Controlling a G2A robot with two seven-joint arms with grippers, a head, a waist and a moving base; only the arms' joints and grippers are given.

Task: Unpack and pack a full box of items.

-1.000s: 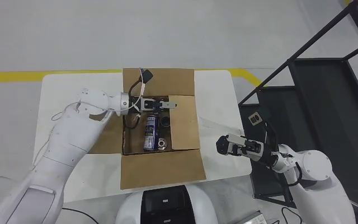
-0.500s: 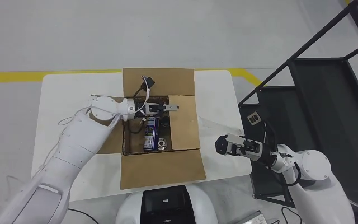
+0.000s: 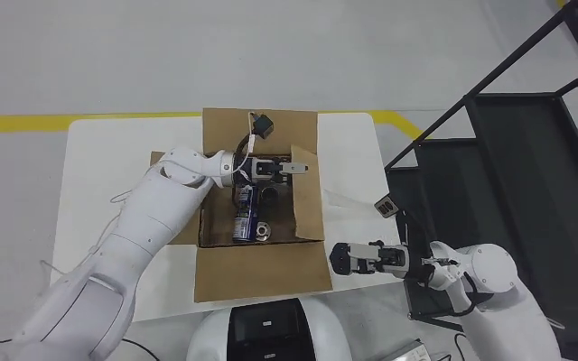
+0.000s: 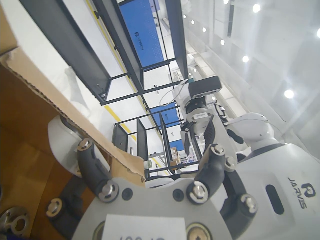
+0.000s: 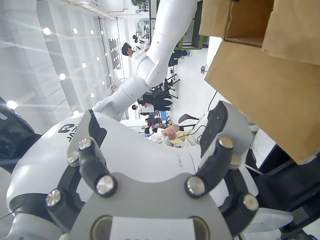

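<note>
An open cardboard box [image 3: 262, 271] stands on the white table [image 3: 108, 171]. Inside it lie a blue spray can [image 3: 243, 213], a round metal part [image 3: 262, 232] and a dark object [image 3: 267, 194]. My left gripper [image 3: 298, 168] is open at the box's right flap [image 3: 309, 194], which stands raised. In the left wrist view the flap's edge [image 4: 82, 131] runs between the left gripper's [image 4: 136, 131] spread fingers. My right gripper [image 3: 341, 257] hovers open and empty by the box's front right corner. The right wrist view shows the right gripper [image 5: 153, 116] with my own white body beyond it and the box off to the upper right.
A black metal stair frame [image 3: 506, 135] stands close to the table's right side. A yellow floor line [image 3: 90, 119] runs behind the table. The box's flaps spread out at the back [image 3: 280, 122] and front.
The left gripper has edged a little further right at the box's right flap, which has tipped more upright. The right gripper has shifted left toward the box's front corner.
</note>
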